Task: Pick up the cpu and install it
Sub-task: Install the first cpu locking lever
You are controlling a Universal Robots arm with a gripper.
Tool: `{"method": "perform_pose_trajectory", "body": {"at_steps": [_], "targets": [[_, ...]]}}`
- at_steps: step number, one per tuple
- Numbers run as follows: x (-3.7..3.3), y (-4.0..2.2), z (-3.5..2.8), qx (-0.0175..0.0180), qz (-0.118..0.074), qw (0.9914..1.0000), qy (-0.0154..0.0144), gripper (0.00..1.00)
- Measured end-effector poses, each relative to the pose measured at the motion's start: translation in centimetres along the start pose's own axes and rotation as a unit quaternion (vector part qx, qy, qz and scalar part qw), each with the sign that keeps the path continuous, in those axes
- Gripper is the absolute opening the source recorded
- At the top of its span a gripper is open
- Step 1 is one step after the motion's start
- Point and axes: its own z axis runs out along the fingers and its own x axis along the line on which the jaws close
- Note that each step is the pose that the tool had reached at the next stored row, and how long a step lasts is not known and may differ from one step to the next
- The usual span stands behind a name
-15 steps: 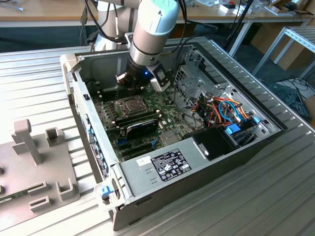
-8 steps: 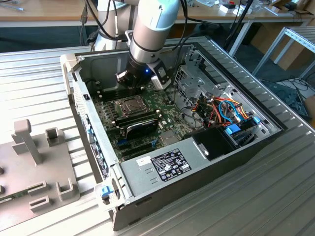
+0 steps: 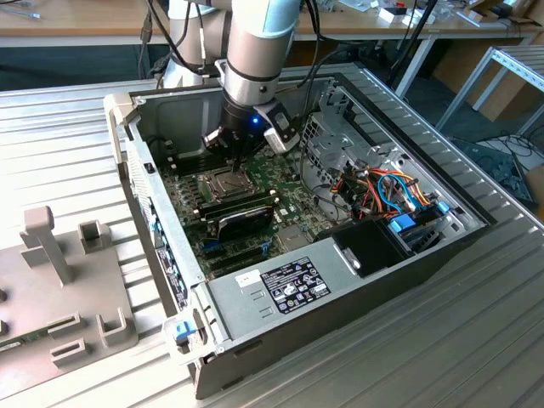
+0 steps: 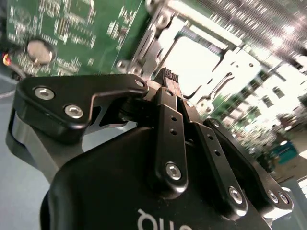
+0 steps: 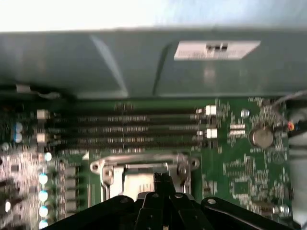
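The small flat silver-grey square cpu (image 4: 192, 62) sits in the metal socket frame (image 5: 144, 170) on the green motherboard (image 3: 289, 200), near the back wall of the open grey computer case (image 3: 255, 289). The black gripper (image 4: 168, 75) hangs right over it, fingers pressed together and holding nothing. If it pushes down crooked, the chip could tilt and the tiny pins under it could bend.

Black gripper (image 4: 168, 76), fingers pressed together at the tips, poised over the metal socket frame (image 4: 192, 62) on the green circuit board (image 4: 81, 24). Round silver coin battery (image 4: 39, 51) near the board's edge, small red-and-yellow bit of cable beside it.
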Motion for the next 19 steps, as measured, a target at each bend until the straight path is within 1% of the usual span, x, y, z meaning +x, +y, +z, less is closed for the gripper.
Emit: {"method": "perform_pose_trajectory", "body": {"at_steps": [1,2,3,4,7,10,13,15,19], "targets": [[0.0,0.01,0.0,0.0166,-0.001,0.99986,-0.0003,0.11],[0.0,0.0,-0.01,0.0253,-0.001,0.99968,-0.0004,0.11],[0.0,0.0,-0.02,0.032,-0.001,0.99949,-0.0006,0.11],[0.0,0.01,-0.01,0.0347,-0.001,0.9994,-0.0007,0.11],[0.0,0.0,-0.02,0.0348,-0.001,0.99939,-0.0007,0.11],[0.19,0.0,-0.02,0.0339,-0.001,0.99942,-0.0007,0.11],[1.02,-0.03,-0.05,0.0337,-0.001,0.99943,-0.0007,0.11],[1.38,-0.03,-0.06,0.0337,-0.001,0.99943,-0.0008,0.11],[1.39,-0.04,-0.06,0.0337,-0.001,0.99943,-0.0008,0.11]]}}
